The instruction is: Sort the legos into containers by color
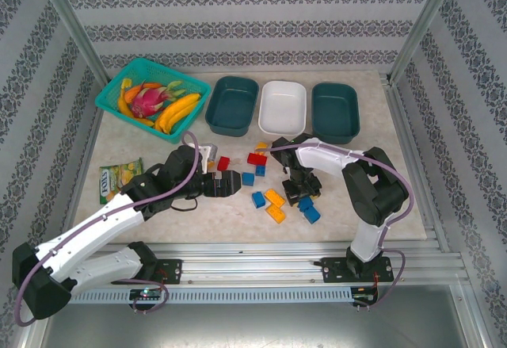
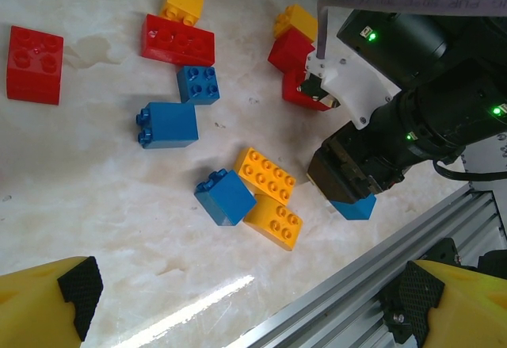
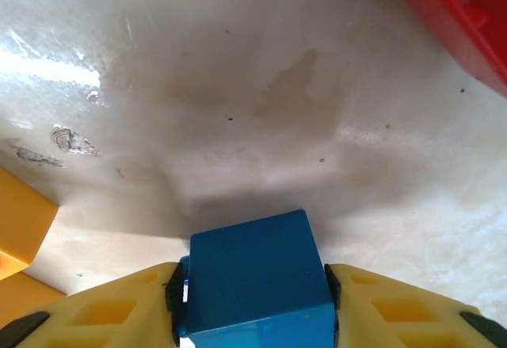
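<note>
Red, blue and yellow-orange legos lie scattered mid-table, among them a red brick [image 1: 256, 158], a blue brick [image 2: 226, 197] and two orange bricks [image 2: 268, 175]. My right gripper [image 3: 253, 300] is shut on a blue lego [image 3: 257, 281], its yellow fingers [image 3: 119, 308] pressed against both sides. The same lego [image 2: 355, 208] pokes out under the right gripper [image 2: 352, 197], low over the table. My left gripper [image 1: 226, 183] is open and holds nothing, left of the pile. Two dark teal containers [image 1: 232, 105] [image 1: 335, 112] flank a white container [image 1: 283, 106] at the back.
A bright teal basket of fruit [image 1: 150, 94] stands at the back left. A snack packet [image 1: 119, 175] lies by the left arm. An aluminium rail [image 2: 372, 284] runs along the near table edge, close to the held lego.
</note>
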`<action>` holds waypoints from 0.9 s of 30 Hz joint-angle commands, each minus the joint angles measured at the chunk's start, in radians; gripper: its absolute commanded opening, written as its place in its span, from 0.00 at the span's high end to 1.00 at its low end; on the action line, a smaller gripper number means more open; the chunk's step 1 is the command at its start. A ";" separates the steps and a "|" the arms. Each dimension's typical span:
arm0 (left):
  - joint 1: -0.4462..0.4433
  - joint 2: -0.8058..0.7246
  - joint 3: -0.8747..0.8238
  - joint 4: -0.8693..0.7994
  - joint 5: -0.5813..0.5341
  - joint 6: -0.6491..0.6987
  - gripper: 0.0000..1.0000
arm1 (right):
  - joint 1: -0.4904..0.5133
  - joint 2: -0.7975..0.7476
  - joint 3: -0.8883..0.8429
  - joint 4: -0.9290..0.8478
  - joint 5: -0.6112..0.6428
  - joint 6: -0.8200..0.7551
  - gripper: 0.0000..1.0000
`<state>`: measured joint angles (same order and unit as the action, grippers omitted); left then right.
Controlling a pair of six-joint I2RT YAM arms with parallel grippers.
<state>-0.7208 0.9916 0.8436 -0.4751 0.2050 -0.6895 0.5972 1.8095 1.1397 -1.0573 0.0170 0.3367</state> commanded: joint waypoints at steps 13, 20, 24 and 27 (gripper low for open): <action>-0.019 0.049 0.031 0.073 -0.010 -0.022 0.01 | -0.074 -0.066 0.163 -0.059 0.043 0.006 0.63; -0.014 0.221 0.181 0.144 -0.020 -0.044 0.01 | -0.254 -0.074 0.420 -0.096 0.029 -0.023 0.65; 0.016 0.360 0.329 0.153 -0.005 -0.057 0.00 | -0.384 -0.012 0.536 -0.050 -0.021 -0.009 0.65; 0.054 0.476 0.434 0.155 0.029 -0.083 0.01 | -0.466 0.095 0.640 -0.027 -0.051 0.010 0.65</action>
<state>-0.7021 1.4044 1.2015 -0.3664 0.2123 -0.7376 0.1810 1.8137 1.7180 -1.1019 0.0013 0.3332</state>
